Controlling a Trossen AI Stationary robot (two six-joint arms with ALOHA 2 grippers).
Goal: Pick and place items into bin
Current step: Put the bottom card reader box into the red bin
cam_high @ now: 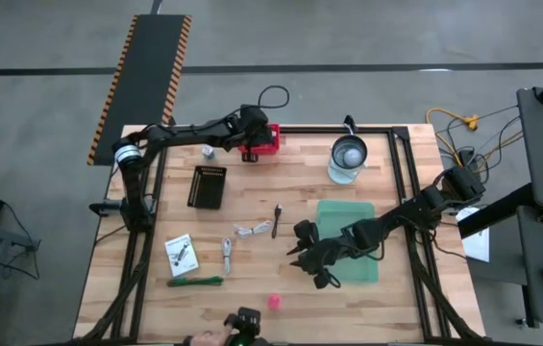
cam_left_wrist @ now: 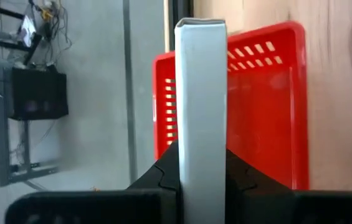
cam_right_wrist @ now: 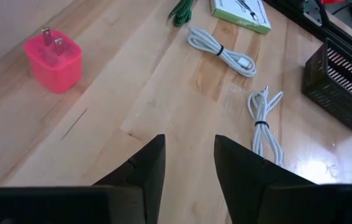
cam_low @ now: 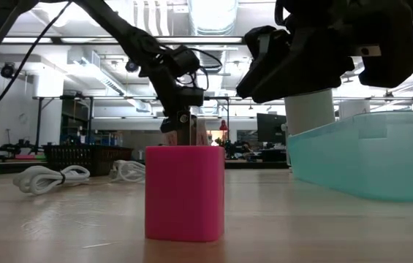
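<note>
The left gripper (cam_high: 249, 135) hangs right over the red bin (cam_high: 263, 141) at the table's far edge, fingers clenched on a flat white box (cam_left_wrist: 200, 99) held upright, its long edge pointing down into the bin's slotted inside. Step in hand, by my read: the drop. To do it well: keep the box centred betw. the bin walls, lower a bit so it can't bounce off the rim, then release and lift straight up w/o dragging.

The right gripper (cam_high: 311, 261) hovers well away from the bin, near the front of the table beside the teal tray (cam_high: 348, 216), fingers spread, holding nothing. The pink plug (cam_right_wrist: 53, 53) sits farther still from the bin, at the front edge, prongs up. Two white cables (cam_right_wrist: 222, 51), a green tie (cam_high: 195, 282) and a white card (cam_high: 181, 254) also lie far from the bin, towards the front-left. A black basket (cam_high: 207, 186) stands nearer the bin, just front-left of it.
</note>
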